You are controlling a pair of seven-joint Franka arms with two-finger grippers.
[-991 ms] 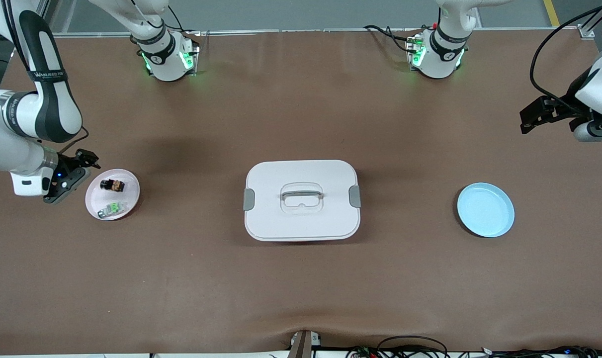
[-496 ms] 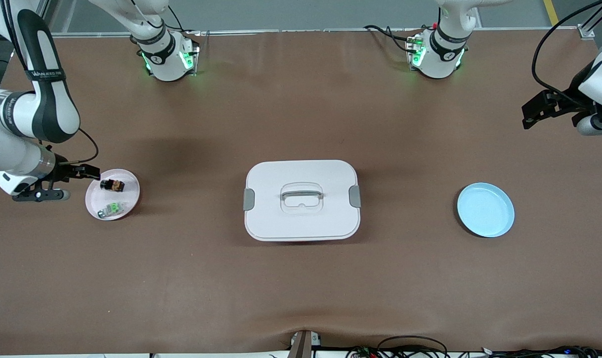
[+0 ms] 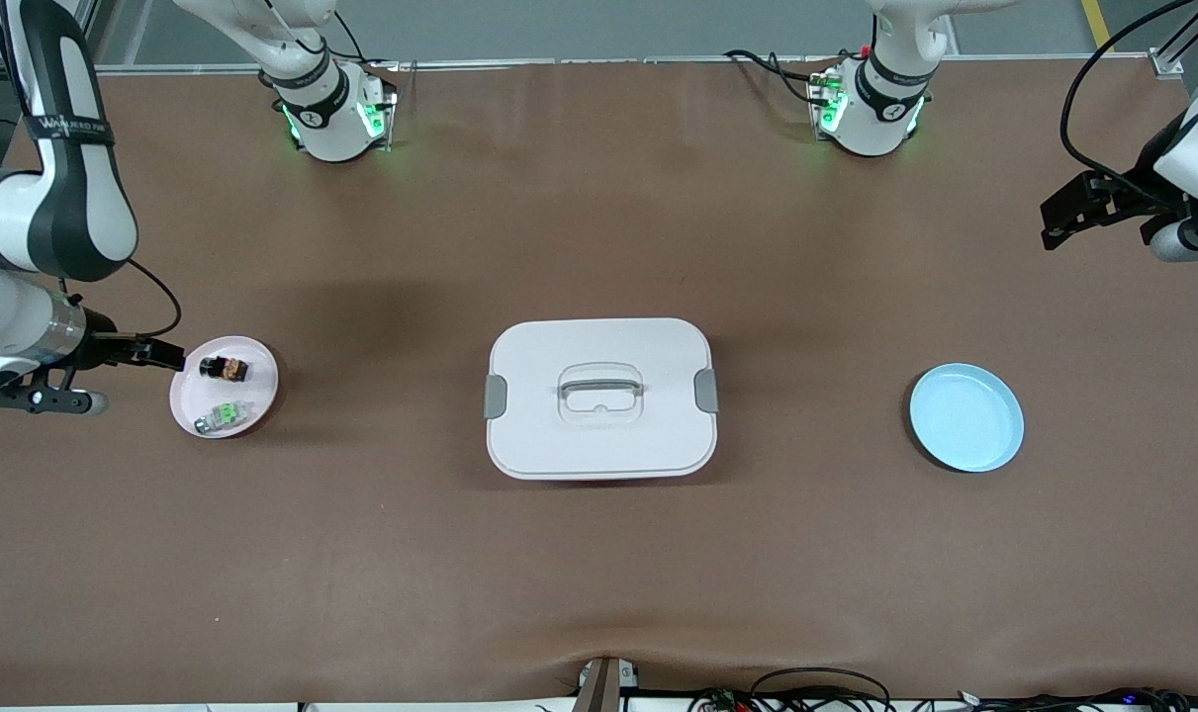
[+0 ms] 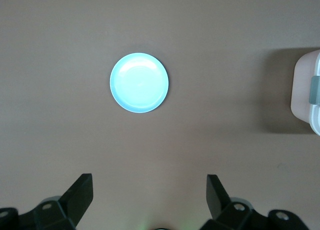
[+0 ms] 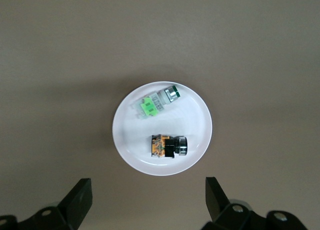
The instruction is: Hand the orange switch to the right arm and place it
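Change: the right tool [image 3: 168,353] is drawing back from the pink plate [image 3: 258,396] toward the right arm's end of the desk [image 3: 599,574], and its wrist is levelling out, so that its camera is now looking straight down on the plate; the left tool [image 3: 1054,220] is lifting slightly at its own end.
Meaning: judging by this, the right arm [image 3: 59,188] is withdrawing from the plate, and the pick itself is not yet begun.
Switch: the orange switch [image 5: 167,146] is lying on its side on the pink plate [image 5: 200,127], untouched, with a green-topped part [image 5: 156,103] lying just beside it, nearer the front camera.
Right tool: released, fingers [image 5: 80,195] spread wide and holding nothing, hovering just off the plate's rim.
Right arm pose: elbow is standing high near the desk's edge, forearm is dropping down to a wrist that is pointing nearly straight down at the desk.
Left tool: released and empty [image 4: 149,195], hanging well above the desk near the blue plate [image 3: 967,416]; this arm is waiting.
Other: a white lidded box [image 3: 599,398] is sitting mid-desk between the two plates.
Next: the tool needs to be backing farther away, leaving both parts on the plate.
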